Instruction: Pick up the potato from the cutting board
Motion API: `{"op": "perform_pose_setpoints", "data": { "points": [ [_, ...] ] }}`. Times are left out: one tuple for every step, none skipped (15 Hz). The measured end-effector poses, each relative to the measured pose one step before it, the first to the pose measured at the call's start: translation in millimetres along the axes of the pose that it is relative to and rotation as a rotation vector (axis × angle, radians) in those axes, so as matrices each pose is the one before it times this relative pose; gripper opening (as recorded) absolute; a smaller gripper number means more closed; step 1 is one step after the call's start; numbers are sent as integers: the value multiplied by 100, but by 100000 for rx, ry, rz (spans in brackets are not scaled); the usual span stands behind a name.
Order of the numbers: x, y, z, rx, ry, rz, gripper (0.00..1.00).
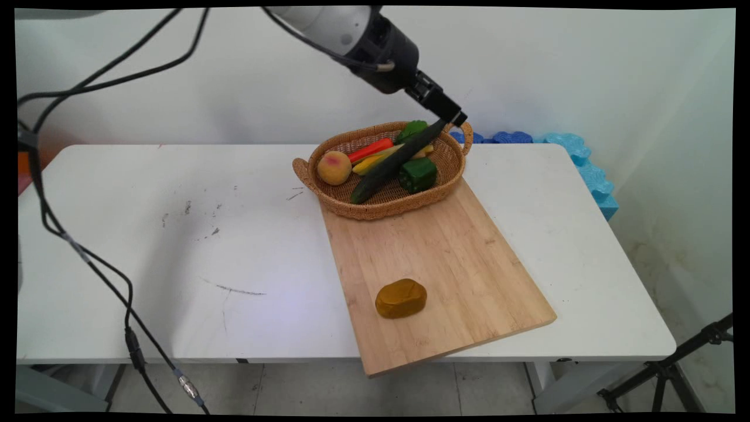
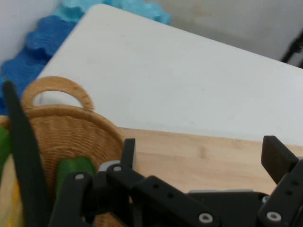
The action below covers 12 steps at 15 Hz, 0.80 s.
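While the gripper point(image 1: 456, 119) hovers with fingers spread apart at the cucumber's point(image 1: 391, 162) raised tip | cucumber leans in basket point(image 1: 451, 170) | potato point(image 1: 401, 298) alone on board point(image 1: 469, 258)

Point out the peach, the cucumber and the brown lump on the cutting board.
peach point(image 1: 334, 167), main view, middle of the fruit, at the basket's left end.
cucumber point(image 1: 387, 168), main view, mid-length of its dark body.
brown lump point(image 1: 401, 298), main view, centre of its top.
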Motion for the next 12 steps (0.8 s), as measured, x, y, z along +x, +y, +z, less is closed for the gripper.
{"op": "perform_pose_setpoints", "data": {
  "points": [
    [-582, 710, -847, -1512, -24, 849, 100],
    [-588, 612, -659, -1233, -187, 695, 100],
    [-737, 721, -616, -1378, -438, 833, 100],
    [-841, 709, -495, -1310, -625, 685, 100],
    [-776, 601, -282, -1066, -745, 568, 100],
    [-915, 686, -213, -1285, -1005, 632, 100],
    [-973, 657, -116, -1331, -1214, 463, 100],
    [-825, 521, 23, -1056, -1096, 465, 100],
    [-552, 342, 69, -674, -771, 379, 100],
    [-662, 372, 132, -710, -871, 443, 100],
    [-1031, 547, 326, -968, -1470, 745, 100],
    [-864, 438, 408, -706, -1334, 626, 100]
  ]
}}
